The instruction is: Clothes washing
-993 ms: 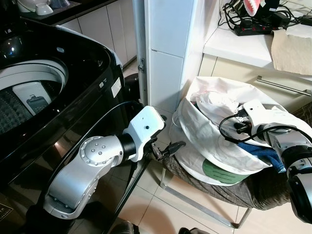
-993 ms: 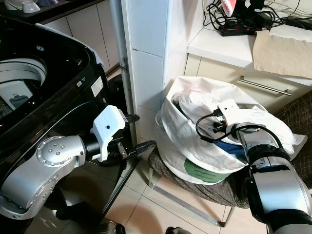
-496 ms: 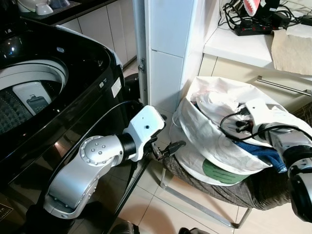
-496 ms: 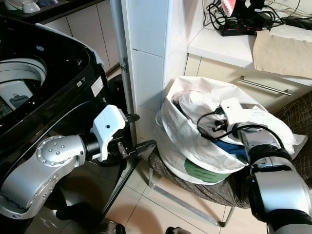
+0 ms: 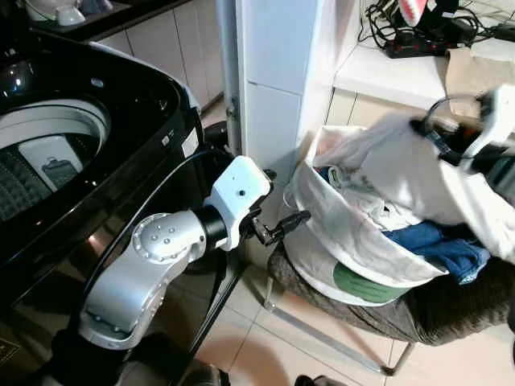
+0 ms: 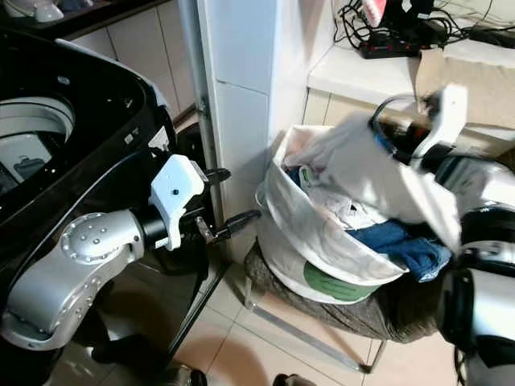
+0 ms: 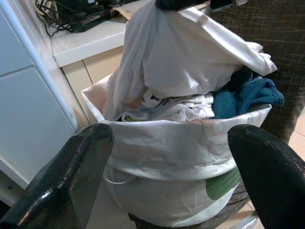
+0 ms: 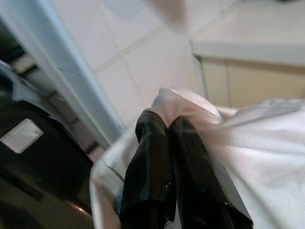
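While clamped, right end effector [image 8: 167, 126] on white garment [image 5: 402, 173]

Floor [image 5: 265, 346]: pale glossy tiles. White pillar [image 5: 278, 72] with a grey vertical strip [image 5: 228, 64] along its edge. Cream cabinet doors [image 5: 173, 40] under a dark counter. White countertop [image 5: 386, 72] carrying a black power strip [image 5: 418, 47], tangled cables, and a beige cloth [image 5: 471, 68]. 1 drawer below with a metal bar handle. Even, bright lighting.
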Robot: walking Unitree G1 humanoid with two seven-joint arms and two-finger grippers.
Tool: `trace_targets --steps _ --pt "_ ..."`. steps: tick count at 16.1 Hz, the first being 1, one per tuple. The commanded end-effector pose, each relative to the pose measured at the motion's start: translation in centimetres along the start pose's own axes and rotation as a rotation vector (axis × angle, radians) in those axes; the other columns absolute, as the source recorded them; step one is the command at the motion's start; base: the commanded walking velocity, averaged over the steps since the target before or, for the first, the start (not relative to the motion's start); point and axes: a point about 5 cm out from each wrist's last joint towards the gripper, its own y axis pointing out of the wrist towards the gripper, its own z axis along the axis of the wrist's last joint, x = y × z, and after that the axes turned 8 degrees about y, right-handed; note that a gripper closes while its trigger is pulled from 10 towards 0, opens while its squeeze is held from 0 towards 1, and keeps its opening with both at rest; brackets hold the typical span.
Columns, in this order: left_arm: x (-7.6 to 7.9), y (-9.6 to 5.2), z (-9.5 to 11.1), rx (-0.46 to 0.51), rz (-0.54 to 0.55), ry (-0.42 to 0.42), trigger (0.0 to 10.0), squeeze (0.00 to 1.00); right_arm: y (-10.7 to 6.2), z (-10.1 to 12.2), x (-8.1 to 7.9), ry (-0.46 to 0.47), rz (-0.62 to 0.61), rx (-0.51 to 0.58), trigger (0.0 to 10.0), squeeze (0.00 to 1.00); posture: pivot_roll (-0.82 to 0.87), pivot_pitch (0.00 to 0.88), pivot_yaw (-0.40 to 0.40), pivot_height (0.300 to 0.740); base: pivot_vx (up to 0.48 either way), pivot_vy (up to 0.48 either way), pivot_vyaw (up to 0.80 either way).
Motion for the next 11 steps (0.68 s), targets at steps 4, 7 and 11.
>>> trace_targets --steps 4,7,11 --pt "-1.3 0.7 1.4 0.085 0.095 0.051 10.0 0.00 -1.1 3.4 -4.3 0.093 0.282 0.121 0.0 0.00 -0.02 0.053 0.021 0.740 0.000 0.000 0.00" --pt "-2.8 1.1 3.3 0.207 0.214 0.064 10.0 1.00 -0.8 4.5 -10.5 0.174 0.590 0.126 0.0 0.00 -0.02 0.051 0.019 0.740 0.000 0.000 0.00" --pt "-3.1 1.7 4.4 0.312 0.268 0.067 10.0 1.00 -1.1 3.8 -15.4 0.235 0.792 0.093 0.0 0.00 -0.03 0.045 0.008 0.740 0.000 0.000 0.00"
